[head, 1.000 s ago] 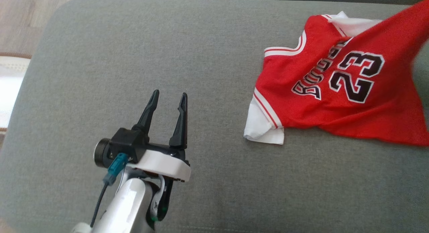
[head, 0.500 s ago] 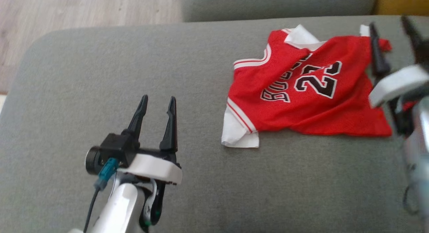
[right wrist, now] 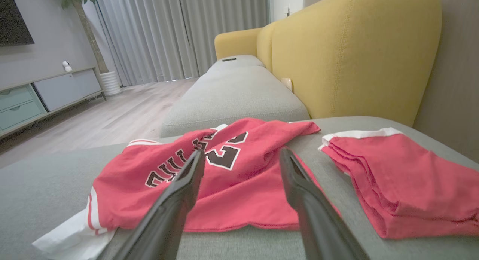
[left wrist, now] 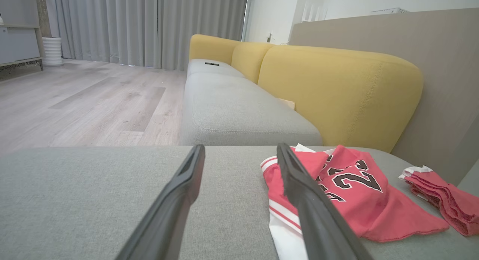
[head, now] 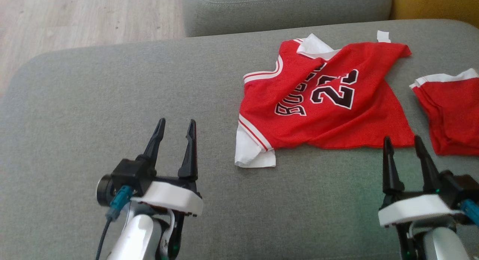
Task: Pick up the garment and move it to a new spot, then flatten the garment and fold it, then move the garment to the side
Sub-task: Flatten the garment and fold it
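Observation:
The garment (head: 325, 103) is a red jersey with white trim and the number 23, lying rumpled on the grey sofa seat (head: 112, 95). It shows past the fingers in the left wrist view (left wrist: 348, 192) and the right wrist view (right wrist: 232, 177). My left gripper (head: 176, 125) stands open and empty to the jersey's left, apart from it. Just below the jersey's lower hem my right gripper (head: 403, 142) is open, holding nothing.
A folded red garment with a white band (head: 452, 110) lies at the right edge, also in the right wrist view (right wrist: 404, 181). A second grey cushion (head: 284, 9) lies beyond, yellow backrests (left wrist: 336, 91) behind. Wooden floor (head: 75, 20) runs past the seat's far left edge.
The head camera has shifted, so the whole picture moved. The right gripper let go of the jersey's corner and drew back toward me; the jersey has settled on the seat.

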Available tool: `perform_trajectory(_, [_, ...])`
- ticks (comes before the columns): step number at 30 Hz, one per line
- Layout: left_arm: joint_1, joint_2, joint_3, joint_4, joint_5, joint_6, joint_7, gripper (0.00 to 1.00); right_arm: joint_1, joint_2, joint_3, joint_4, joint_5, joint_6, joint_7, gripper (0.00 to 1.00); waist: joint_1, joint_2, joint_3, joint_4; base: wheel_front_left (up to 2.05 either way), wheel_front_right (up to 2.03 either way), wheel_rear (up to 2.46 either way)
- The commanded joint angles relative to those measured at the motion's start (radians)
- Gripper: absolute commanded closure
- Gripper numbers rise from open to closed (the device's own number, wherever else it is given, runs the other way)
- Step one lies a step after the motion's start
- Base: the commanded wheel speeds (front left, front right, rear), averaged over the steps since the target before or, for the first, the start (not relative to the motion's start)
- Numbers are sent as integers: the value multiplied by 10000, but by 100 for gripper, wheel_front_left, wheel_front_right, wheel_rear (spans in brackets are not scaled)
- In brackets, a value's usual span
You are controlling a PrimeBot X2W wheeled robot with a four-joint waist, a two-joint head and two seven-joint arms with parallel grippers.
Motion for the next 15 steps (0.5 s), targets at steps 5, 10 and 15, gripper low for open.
perform_trajectory(5, [-226, 20, 289, -137, -31, -58, -53, 0, -141, -36, 557, -619, 482, 67, -192, 0, 0, 0, 72, -183, 0, 0, 0])
perform_trajectory(10, [-312, 20, 245, -30, -83, -84, -53, 0, -257, -34, 602, -776, 548, 67, -187, 0, 0, 0, 161, -318, 0, 0, 0])
perform_trajectory(15, [-418, 20, 61, 372, -128, -168, -53, 0, -328, -33, 472, -901, 505, 67, -151, 0, 0, 0, 292, -483, 0, 0, 0])
